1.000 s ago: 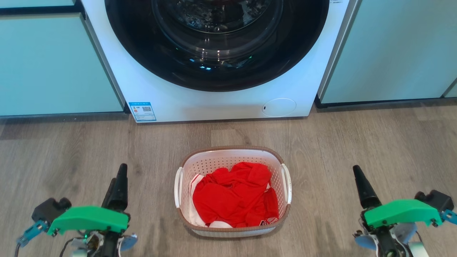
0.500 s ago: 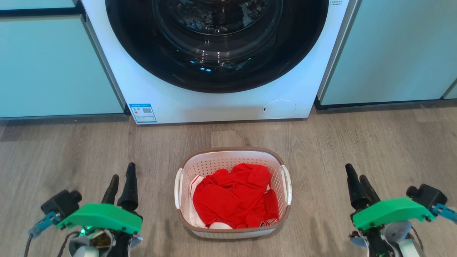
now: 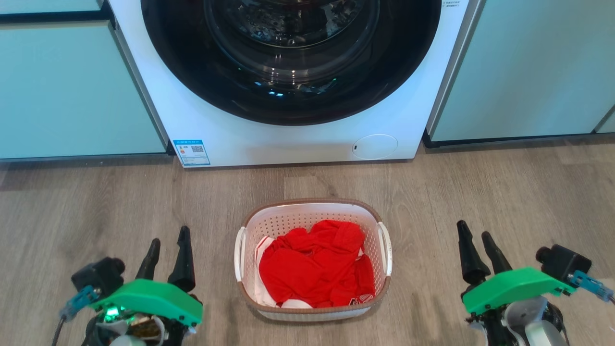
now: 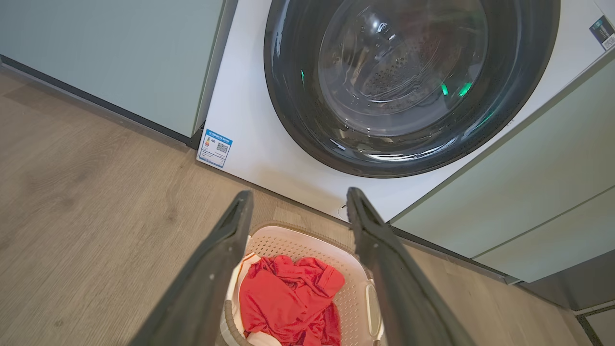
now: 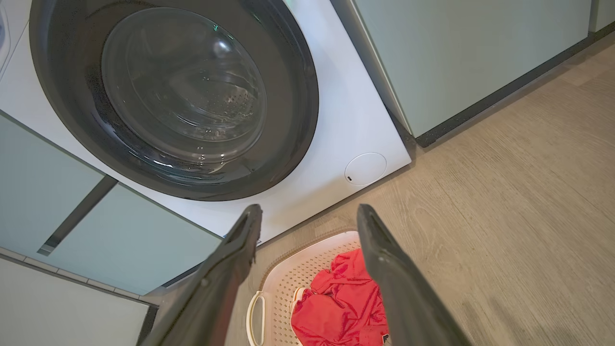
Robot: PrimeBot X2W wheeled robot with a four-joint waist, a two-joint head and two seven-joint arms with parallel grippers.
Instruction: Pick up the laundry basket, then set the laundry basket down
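Both hands now sit closer to the laundry basket (image 3: pixel 307 202) than a second ago, the left hand (image 3: pixel 169 235) and the right hand (image 3: pixel 474 229) flanking it, fingers apart, empty, not touching it. It stands on the wooden floor (image 3: pixel 96 202) before the washing machine (image 3: pixel 298 139), holding red clothing (image 3: pixel 312 264).

We caught a blue-edged sticker (image 3: pixel 191 152) with a QR code low on the washing machine (image 3: pixel 288 144), ahead of the left claw (image 3: pixel 169 235), its print too small to read. White marks on the red garment (image 3: pixel 312 264), right of that claw, were illegible too.
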